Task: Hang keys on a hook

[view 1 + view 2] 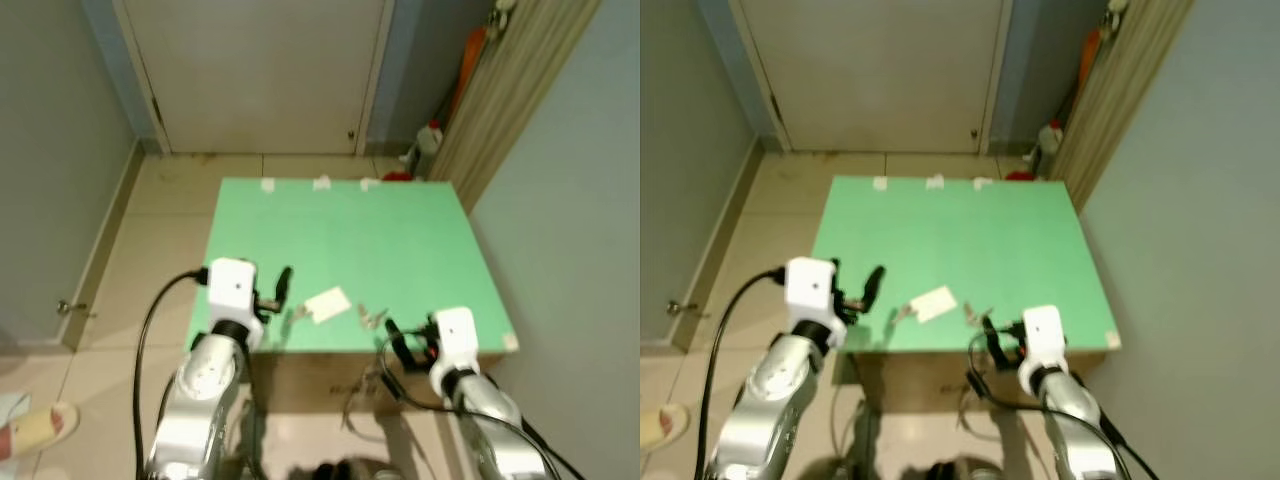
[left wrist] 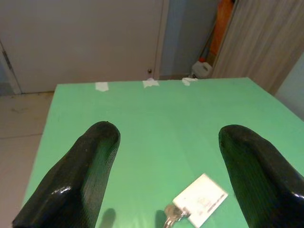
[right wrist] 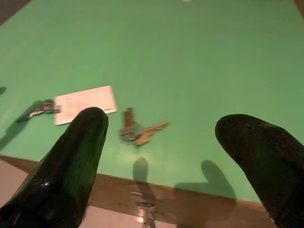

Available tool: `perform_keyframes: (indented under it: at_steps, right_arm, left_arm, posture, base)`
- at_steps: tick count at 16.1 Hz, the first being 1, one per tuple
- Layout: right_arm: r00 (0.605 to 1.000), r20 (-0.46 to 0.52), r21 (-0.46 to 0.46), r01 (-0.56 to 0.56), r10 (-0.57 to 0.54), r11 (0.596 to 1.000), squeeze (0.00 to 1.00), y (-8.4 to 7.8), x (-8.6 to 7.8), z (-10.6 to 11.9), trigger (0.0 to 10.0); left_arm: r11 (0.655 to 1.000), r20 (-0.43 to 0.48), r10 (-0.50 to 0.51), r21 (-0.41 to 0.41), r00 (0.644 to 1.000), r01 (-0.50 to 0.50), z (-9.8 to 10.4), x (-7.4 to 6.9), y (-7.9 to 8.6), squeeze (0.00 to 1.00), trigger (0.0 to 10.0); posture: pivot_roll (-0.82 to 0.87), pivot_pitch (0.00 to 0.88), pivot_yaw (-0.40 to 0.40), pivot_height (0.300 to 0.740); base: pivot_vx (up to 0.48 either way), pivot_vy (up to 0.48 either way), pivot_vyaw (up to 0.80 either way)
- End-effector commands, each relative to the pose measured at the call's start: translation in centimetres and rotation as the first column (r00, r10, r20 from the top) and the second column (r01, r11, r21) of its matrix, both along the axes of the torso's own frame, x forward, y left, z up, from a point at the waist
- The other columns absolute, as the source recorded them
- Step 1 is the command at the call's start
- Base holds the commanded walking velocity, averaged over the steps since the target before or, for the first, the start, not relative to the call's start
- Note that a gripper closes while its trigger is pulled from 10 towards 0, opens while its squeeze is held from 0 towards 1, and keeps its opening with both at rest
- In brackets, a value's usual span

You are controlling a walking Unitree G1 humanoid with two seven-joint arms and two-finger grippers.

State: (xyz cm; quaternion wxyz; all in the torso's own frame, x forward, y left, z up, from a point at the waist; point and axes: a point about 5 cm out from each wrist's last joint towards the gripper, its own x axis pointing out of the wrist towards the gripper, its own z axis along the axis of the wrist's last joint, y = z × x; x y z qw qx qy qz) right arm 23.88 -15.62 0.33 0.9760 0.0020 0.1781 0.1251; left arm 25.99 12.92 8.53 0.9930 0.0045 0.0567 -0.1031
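A green-topped table (image 1: 350, 240) stands before me. Near its front edge lie a small bunch of keys (image 1: 371, 317) (image 3: 137, 130) and, to their left, a key on a white tag (image 1: 326, 305) (image 2: 200, 200) (image 3: 85, 104). My left gripper (image 1: 280, 290) hovers open at the table's front left, a little left of the tagged key. My right gripper (image 1: 400, 340) hangs open at the front edge, just right of and nearer to me than the key bunch. Neither holds anything.
Three bits of white tape (image 1: 321, 183) mark the table's far edge. A white door (image 1: 260, 70) is behind it, a bottle (image 1: 428, 145) and an orange object (image 1: 468, 60) at the back right. Walls close in on both sides. A slipper (image 1: 35, 428) lies on the floor at left.
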Motion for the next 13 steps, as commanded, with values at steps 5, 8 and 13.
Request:
perform_keyframes:
  at_steps: [5,8,13]
  right_arm:
    - [1.000,0.010,0.017,0.010,-0.010,1.000,0.02,0.1,-0.3,0.4,10.0]
    - [0.999,-0.010,0.030,-0.039,0.039,0.999,0.02,0.4,-0.8,0.3,10.0]
    - [0.987,-0.083,0.151,-0.122,0.136,0.981,0.02,2.3,-0.8,-0.3,10.0]
  left_arm:
    - [0.999,-0.036,0.046,0.029,0.998,-0.045,-0.6,0.3,0.5,0.00,10.0]
    - [0.996,-0.067,0.053,0.073,0.996,-0.048,-1.4,0.0,0.8,0.00,10.0]
    - [0.992,-0.038,0.032,0.123,0.999,-0.027,-0.7,-1.6,2.1,0.00,10.0]
  posture:
    - [0.00,0.113,-0.054,0.736]
    - [0.00,0.127,-0.060,0.736]
    - [0.08,0.172,-0.056,0.736]
  base:
    - [0.206,-0.139,0.00]
    - [0.000,0.000,0.00]
    - [0.000,0.000,0.00]
